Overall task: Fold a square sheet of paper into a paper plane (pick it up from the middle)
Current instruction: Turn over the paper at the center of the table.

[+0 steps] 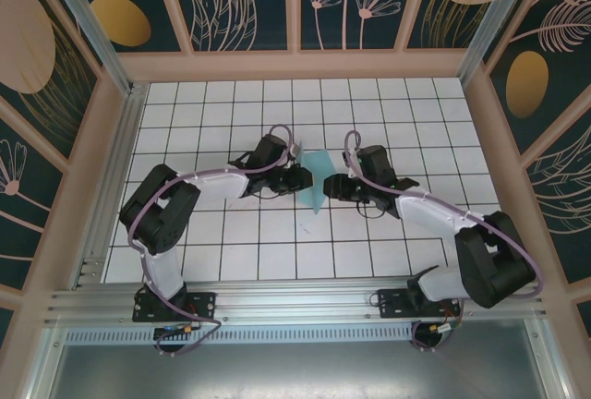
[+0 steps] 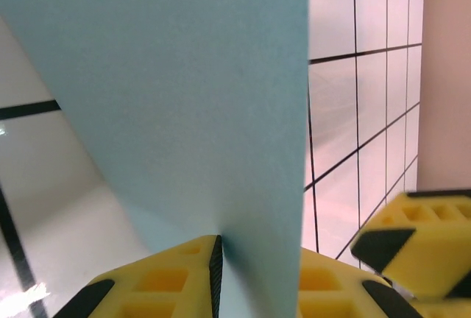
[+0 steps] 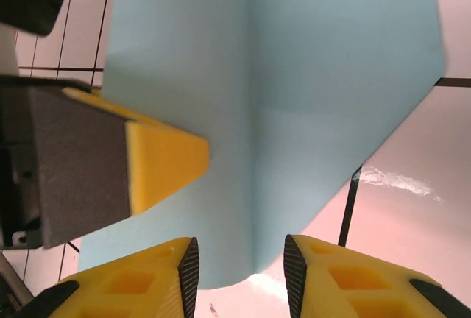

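The light teal-blue sheet of paper (image 1: 315,182) stands on edge above the white grid table, between my two grippers at mid-table. It is folded, and a straight centre crease (image 3: 249,75) runs down it. My left gripper (image 1: 297,177) is partly open around the paper (image 2: 184,112); in the left wrist view the sheet passes between its yellow fingers (image 2: 169,281). My right gripper (image 1: 334,185) faces it from the right. Its jaws (image 3: 239,248) stand apart, and the paper's lower corner (image 3: 243,259) hangs between them without touching the pads. The left gripper's yellow finger (image 3: 162,160) presses the sheet from the left.
The white tiled table (image 1: 231,233) is boxed in by wood-framed patterned walls (image 1: 295,62) on three sides. An aluminium rail (image 1: 295,302) runs along the near edge at the arm bases. In the left wrist view a finger of the right gripper (image 2: 419,244) sits close by.
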`<state>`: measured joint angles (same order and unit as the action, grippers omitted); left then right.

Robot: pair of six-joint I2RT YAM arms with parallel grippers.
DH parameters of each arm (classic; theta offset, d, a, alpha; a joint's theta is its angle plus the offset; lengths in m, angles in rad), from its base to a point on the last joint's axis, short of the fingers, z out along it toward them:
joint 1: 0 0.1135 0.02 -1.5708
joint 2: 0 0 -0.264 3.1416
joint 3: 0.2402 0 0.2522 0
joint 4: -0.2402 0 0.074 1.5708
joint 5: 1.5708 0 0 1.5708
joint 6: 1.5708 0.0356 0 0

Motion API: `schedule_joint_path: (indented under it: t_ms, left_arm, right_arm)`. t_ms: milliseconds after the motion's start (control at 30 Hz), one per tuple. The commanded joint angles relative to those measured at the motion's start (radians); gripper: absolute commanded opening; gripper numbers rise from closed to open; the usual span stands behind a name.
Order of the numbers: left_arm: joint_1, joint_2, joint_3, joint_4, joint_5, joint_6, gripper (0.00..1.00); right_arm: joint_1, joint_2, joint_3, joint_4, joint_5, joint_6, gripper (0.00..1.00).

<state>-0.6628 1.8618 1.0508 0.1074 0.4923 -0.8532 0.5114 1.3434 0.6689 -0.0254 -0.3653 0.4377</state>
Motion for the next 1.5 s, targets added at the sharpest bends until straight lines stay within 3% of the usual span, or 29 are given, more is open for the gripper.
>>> schedule_joint_path:
  t_ms: [0, 300, 600, 900, 1033, 1200, 1467]
  left_arm:
    - [-0.014, 0.047, 0.056, -0.076, -0.024, -0.001, 0.22]
    - [-0.028, 0.127, 0.18, -0.156, -0.057, -0.022, 0.22]
    - [-0.033, 0.169, 0.23, -0.172, -0.052, -0.037, 0.33]
    - [-0.034, 0.186, 0.243, -0.176, -0.051, -0.04, 0.33]
    - [-0.034, 0.189, 0.242, -0.175, -0.049, -0.041, 0.35]
    - [-0.034, 0.186, 0.241, -0.168, -0.05, -0.045, 0.44]
    - [-0.033, 0.167, 0.226, -0.125, -0.056, -0.075, 0.58]
  right_arm:
    - [0.03, -0.058, -0.038, 0.01, 0.11, -0.056, 0.45]
    - [0.138, -0.171, -0.124, 0.044, 0.223, -0.132, 0.58]
    - [0.199, -0.11, -0.077, 0.036, 0.291, -0.112, 0.76]
    - [0.205, 0.012, 0.0, 0.067, 0.24, -0.097, 0.76]
    - [0.212, 0.082, 0.056, 0.022, 0.316, -0.103, 0.77]
    - [0.216, 0.139, 0.091, -0.004, 0.376, -0.084, 0.74]
    - [0.191, 0.147, 0.053, 0.074, 0.315, -0.07, 0.69]
